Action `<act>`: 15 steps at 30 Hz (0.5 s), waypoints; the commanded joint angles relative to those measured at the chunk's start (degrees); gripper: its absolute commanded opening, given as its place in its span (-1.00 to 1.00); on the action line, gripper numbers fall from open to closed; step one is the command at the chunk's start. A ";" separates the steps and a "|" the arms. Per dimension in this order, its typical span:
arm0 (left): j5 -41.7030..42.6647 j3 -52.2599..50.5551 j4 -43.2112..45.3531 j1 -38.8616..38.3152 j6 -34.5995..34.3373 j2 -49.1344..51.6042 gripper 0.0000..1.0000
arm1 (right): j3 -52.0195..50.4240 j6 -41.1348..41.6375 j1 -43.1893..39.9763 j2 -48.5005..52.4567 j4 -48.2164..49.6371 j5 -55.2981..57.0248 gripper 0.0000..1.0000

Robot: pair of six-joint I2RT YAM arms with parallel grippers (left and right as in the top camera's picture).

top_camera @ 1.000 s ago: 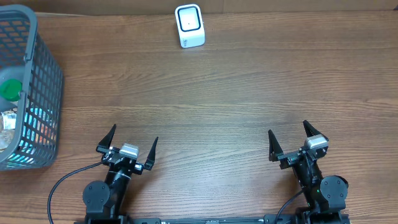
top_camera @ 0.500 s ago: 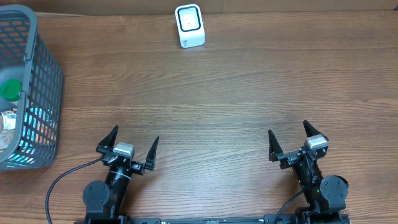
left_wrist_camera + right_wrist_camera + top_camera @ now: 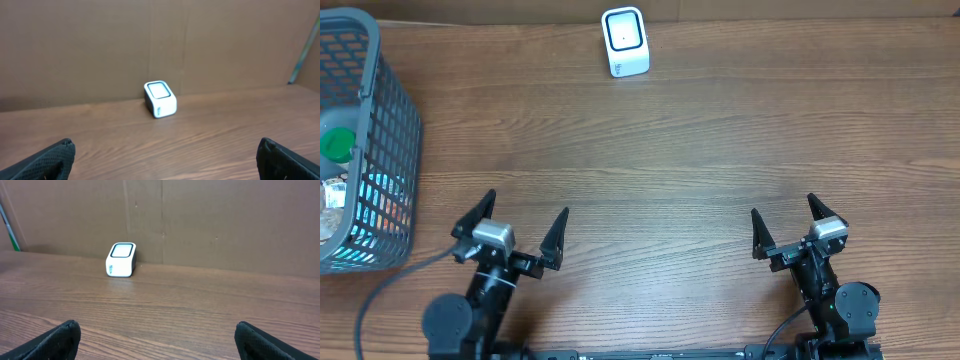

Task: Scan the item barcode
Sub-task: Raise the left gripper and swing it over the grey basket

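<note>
Barcode scanner (image 3: 625, 42), a small white box with a dark-rimmed window on top, stood upright at the far edge of the counter (image 3: 670, 150), just in front of the brown cardboard wall (image 3: 225, 220) and well apart from both arms. The goods to be scanned lay in the grey mesh basket (image 3: 395, 150) at the counter's left end, among them a green round-topped item (image 3: 335, 143); what the other packets were could not be told. The left gripper (image 3: 525, 210) had its jaws spread as wide as they went, holding nothing and touching nothing, its dark fingertips (image 3: 55, 160) showing only at the lower corners of its wrist view with bare wood between them. The right gripper (image 3: 782, 206) stood the same way, jaws fully spread and empty, near the front edge on the right. Compared with a second earlier, the left gripper had shifted to the left, nearer the basket, and turned a little, and its black cable (image 3: 380, 300) lay in a different curve; the right gripper, the scanner and the basket had not moved.
</note>
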 commanded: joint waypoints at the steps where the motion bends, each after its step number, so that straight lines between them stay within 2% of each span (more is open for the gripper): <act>1: 4.96 7.67 -1.57 -0.33 -0.90 6.71 0.99 | -0.61 0.26 -0.26 -0.68 0.33 -0.26 1.00; 7: 13.03 24.81 -10.49 -0.33 -0.92 22.16 1.00 | -0.61 0.26 -0.26 -0.68 0.33 -0.26 1.00; 15: 15.69 52.37 -33.68 -0.33 1.99 41.09 1.00 | -0.61 0.26 -0.26 -0.68 0.33 -0.26 0.99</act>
